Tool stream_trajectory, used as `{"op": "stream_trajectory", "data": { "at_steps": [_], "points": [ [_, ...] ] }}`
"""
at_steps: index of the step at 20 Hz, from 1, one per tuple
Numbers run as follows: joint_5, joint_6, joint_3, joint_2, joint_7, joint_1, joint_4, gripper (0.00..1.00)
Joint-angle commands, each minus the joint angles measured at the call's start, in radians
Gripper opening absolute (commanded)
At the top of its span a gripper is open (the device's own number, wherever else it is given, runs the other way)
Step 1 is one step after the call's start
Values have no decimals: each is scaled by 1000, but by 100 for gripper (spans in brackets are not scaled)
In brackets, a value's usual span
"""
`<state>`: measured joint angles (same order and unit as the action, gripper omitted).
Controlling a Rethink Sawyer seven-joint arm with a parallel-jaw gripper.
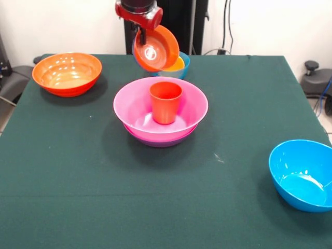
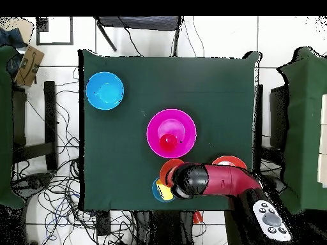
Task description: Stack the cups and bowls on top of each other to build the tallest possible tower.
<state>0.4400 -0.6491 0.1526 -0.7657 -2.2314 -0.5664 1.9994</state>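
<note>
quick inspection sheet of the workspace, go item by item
surface: green table, flat cloth
job's things: pink bowl nested on a purple bowl, red cup upright inside; large orange bowl apart at a corner; bright blue bowl at the opposite edge; small blue bowl with something yellow in it
clutter: nothing seen
grippers: gripper holds a small orange bowl tilted in the air; jaws hidden
cables: wires on the floor beside the table
surroundings: white controller near the arm's base

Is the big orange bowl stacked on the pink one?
No, the large orange bowl sits alone near a table corner, apart from the pink bowl.
</note>
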Motion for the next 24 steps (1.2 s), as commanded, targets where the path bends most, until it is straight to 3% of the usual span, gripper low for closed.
{"op": "stream_trajectory", "data": {
  "at_steps": [1, 4, 8, 14, 21, 24],
  "points": [
    [24, 71, 98, -21, 41, 58, -28, 0],
    [94, 261, 82, -51, -2, 94, -27, 0],
    [99, 405, 133, -70, 11, 80, -26, 0],
    [-16, 321, 283, -149, 77, 7, 9, 0],
    [-114, 207, 479, -172, 168, -98, -2, 0],
    [-128, 181, 527, -169, 180, -119, -17, 0]
  ]
}}
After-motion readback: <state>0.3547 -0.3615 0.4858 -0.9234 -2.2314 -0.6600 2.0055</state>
